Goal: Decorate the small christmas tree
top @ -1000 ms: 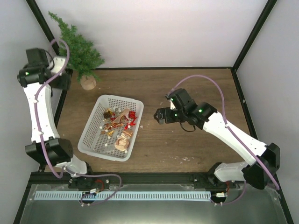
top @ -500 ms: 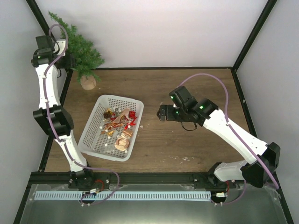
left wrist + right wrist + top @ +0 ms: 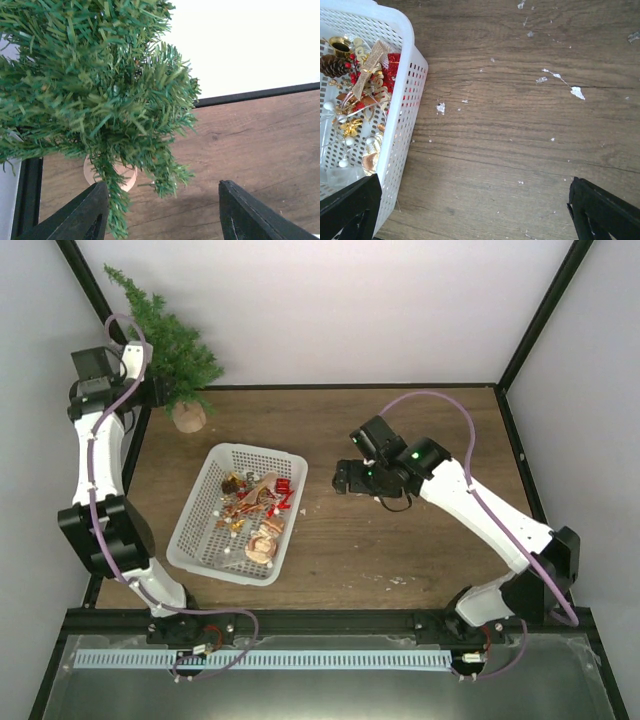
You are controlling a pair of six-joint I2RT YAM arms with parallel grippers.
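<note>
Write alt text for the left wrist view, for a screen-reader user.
Bristly green branches of the small christmas tree fill the upper left, close to the camera, with its round tan base showing below them on the brown wooden table. The left gripper stands open at the bottom edge, its two dark fingers holding nothing.

In the left wrist view the small christmas tree (image 3: pixel 100 90) runs off the top and left edges, its branches covering most of its wooden base (image 3: pixel 125 176), and the left gripper (image 3: pixel 162 192) shows only finger ends above the bottom edge. The right wrist view crops the white basket (image 3: pixel 405 90) at the left, and its ornaments (image 3: pixel 255 505) are large enough to tell apart.
</note>
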